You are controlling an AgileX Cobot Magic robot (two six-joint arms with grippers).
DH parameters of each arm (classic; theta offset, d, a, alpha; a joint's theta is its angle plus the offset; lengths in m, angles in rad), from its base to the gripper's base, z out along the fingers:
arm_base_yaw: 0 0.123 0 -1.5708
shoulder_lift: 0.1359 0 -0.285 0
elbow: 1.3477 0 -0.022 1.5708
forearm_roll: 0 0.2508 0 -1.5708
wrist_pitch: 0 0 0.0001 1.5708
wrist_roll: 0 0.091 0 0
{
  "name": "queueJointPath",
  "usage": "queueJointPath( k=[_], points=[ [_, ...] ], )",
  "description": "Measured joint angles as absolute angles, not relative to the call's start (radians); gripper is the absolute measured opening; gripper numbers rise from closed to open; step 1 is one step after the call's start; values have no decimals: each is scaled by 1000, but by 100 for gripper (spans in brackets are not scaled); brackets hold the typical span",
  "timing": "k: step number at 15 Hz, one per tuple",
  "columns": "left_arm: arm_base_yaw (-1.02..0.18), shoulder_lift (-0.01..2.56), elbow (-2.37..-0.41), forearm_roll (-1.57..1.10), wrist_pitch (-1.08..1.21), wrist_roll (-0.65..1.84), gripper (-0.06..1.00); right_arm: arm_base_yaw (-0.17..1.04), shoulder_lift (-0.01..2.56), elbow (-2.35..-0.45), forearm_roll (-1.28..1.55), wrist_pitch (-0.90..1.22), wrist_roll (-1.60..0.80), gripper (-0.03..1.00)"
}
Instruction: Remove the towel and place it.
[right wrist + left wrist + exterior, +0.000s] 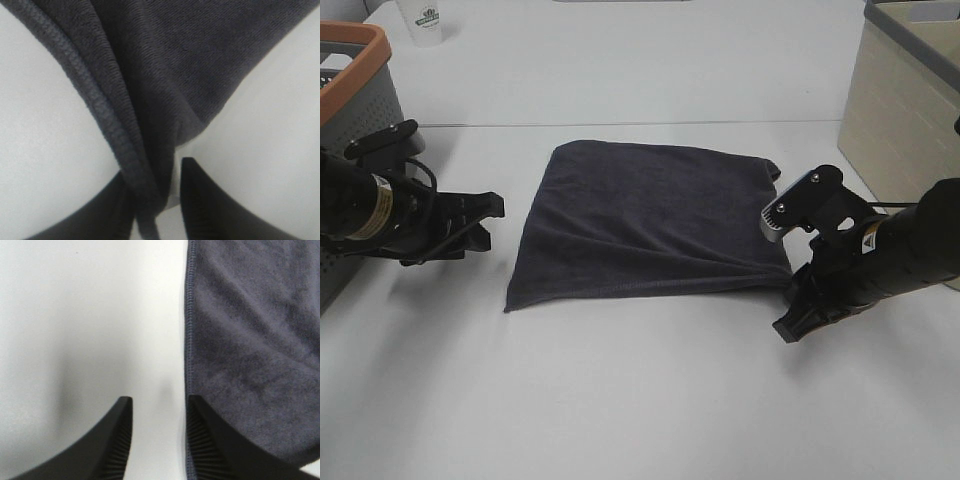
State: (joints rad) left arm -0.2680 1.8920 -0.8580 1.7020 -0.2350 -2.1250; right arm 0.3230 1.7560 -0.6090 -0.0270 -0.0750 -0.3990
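Note:
The towel is a dark charcoal cloth lying nearly flat on the white table, with a ridge running toward its front right corner. My left gripper hovers just off the towel's left edge. In the left wrist view its fingers stand apart with bare table between them, and the stitched hem of the towel runs beside one finger. My right gripper sits at the front right corner. In the right wrist view the towel's bunched corner hangs between the parted fingers, with a gap beside it.
A grey basket with an orange rim stands behind the left arm at the far left. A white cup is at the back left. A beige bin stands at the back right, close to the right arm.

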Motion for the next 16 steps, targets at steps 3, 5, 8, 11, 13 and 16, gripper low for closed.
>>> queueJointPath(
  k=[3, 5, 8, 11, 13, 16],
  points=[
    [-268, 1892, -858, 1702, -238, -2125, 61, 323, 1756, -609, -32, -74, -399, 68],
    [-268, 1892, -858, 1703, -239, -2125, 64, 323, 1752, -609, -46, -45, -410, 74],
    [-268, 1892, -861, 1703, -315, -2125, 64, 323, 1664, -609, -54, 78, -422, 74],
    [-268, 1892, -953, 1724, -424, -2118, 64, 323, 1527, -607, -54, 97, -418, 74],
    [-268, 1892, -1056, 1734, -472, -2119, 64, 323, 1439, -607, -53, 45, -384, 74],
    [-268, 1893, -1202, 1737, -491, -2122, 64, 323, 1372, -619, -40, -29, -299, 74]
  ],
)
